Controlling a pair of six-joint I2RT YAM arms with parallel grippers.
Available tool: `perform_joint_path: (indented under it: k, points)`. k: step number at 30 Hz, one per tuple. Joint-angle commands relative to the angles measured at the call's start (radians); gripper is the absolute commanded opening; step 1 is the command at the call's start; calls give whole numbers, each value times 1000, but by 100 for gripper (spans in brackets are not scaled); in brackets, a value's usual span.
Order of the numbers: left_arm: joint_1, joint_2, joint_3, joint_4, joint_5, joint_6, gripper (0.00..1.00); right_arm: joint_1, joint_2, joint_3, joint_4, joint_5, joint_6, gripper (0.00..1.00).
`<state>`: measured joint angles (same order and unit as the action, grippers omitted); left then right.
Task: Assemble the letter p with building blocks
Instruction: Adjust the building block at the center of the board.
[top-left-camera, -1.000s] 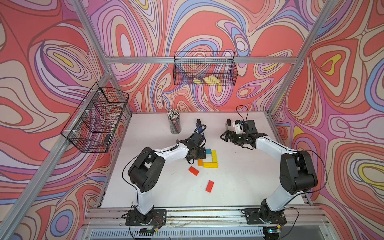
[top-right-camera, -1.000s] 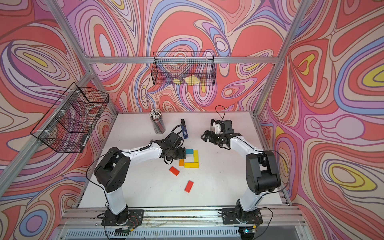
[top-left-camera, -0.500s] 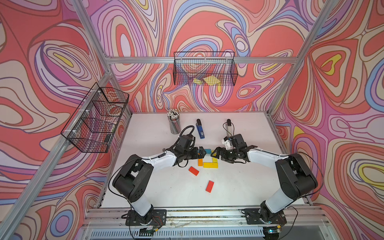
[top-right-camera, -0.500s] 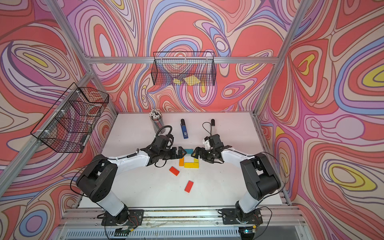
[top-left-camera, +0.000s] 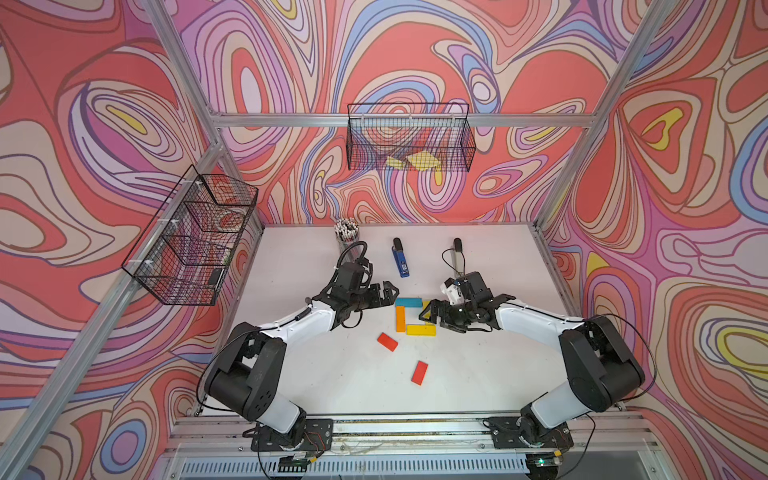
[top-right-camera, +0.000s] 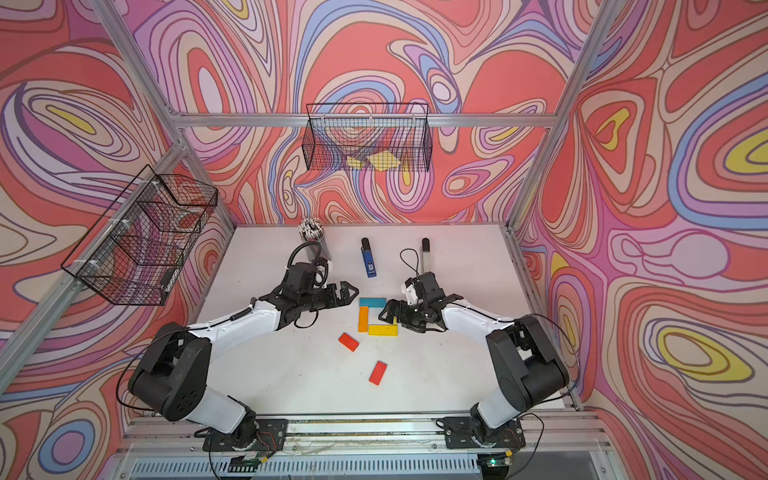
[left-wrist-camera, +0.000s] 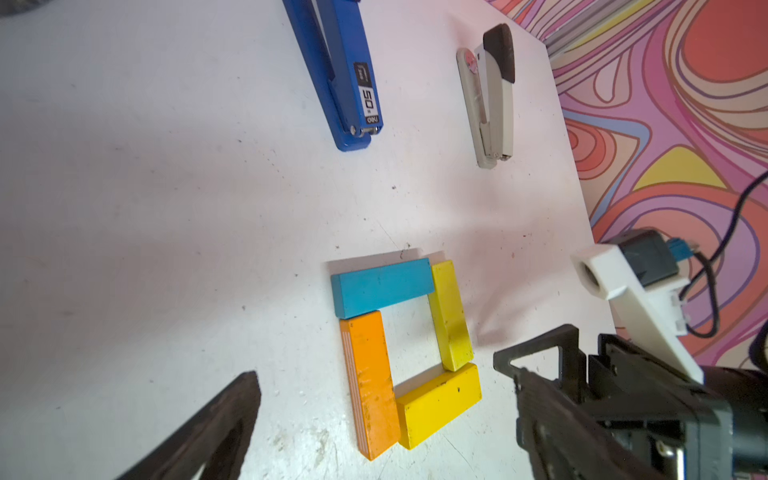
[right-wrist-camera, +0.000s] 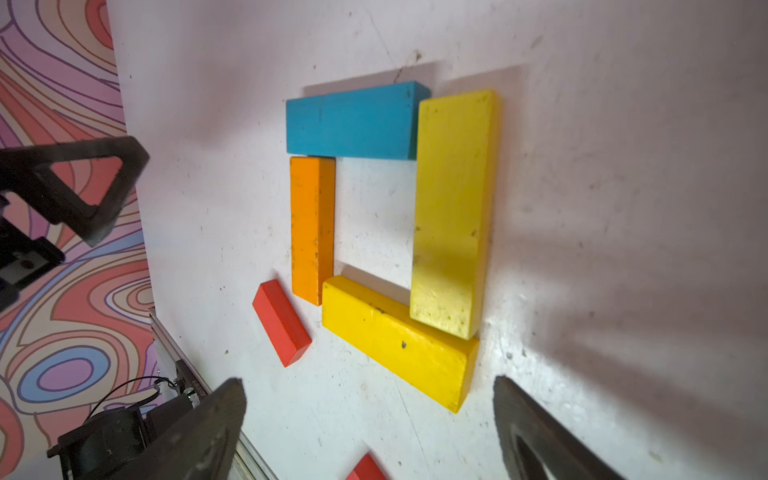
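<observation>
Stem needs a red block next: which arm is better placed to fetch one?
Left, likely. The left claw hovers on the stem side, where the nearer red block lies by the orange block; the right claw would have to cross the yellow blocks.

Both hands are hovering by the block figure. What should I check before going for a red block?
1. Left hand open and empty: ok.
2. Right hand open and empty: ok.
3. Loop closed: light blue wooden block, orange wooden block, upright yellow wooden block and bottom yellow wooden block each touch their neighbours: ok.
4. Stem continued below the orange block: not ok; the near short red wooden block and far short red wooden block lie loose.
5. Near red block uncovered and graspable: ok, though skewed.
6. Blue stapler and beige stapler apart from the figure: ok.
</observation>
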<state>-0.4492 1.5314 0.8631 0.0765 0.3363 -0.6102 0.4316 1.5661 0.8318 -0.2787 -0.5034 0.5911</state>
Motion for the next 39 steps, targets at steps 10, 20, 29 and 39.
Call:
perform_joint_path:
  k: [10,20,29,39]
  points:
    - [29,-30,24,-79,-63,39,99,32,12,3,-12,10,32,96]
    - [42,-30,24,-99,-75,46,99,50,39,23,-4,11,36,96]
    - [48,-28,22,-103,-80,49,99,62,58,41,1,11,38,96]
    - [52,-31,19,-110,-80,55,99,70,78,52,13,9,43,96]
